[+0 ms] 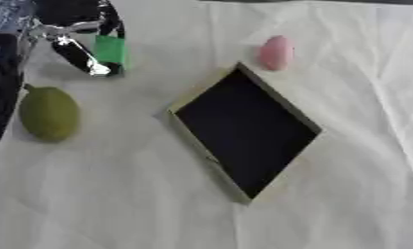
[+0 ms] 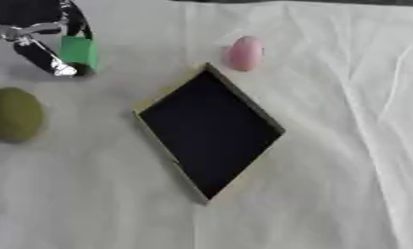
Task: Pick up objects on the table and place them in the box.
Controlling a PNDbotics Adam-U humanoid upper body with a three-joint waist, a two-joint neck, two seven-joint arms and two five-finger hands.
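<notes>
Left hand on the green block, box down and to its right

The left hand sits at the upper left with its fingers curled round a green block, the block standing upright between thumb and fingers just above the white cloth. From that hand the open box lies below and to the right, near but apart, turned like a diamond with its long axis running from upper left to lower right (dark inside, nothing visible in it). A yellow-green fruit lies just below the hand; a pink egg-shaped thing rests well to its right, beyond the box's top corner. The right hand does not show, so the left is the one placed to carry.
</notes>
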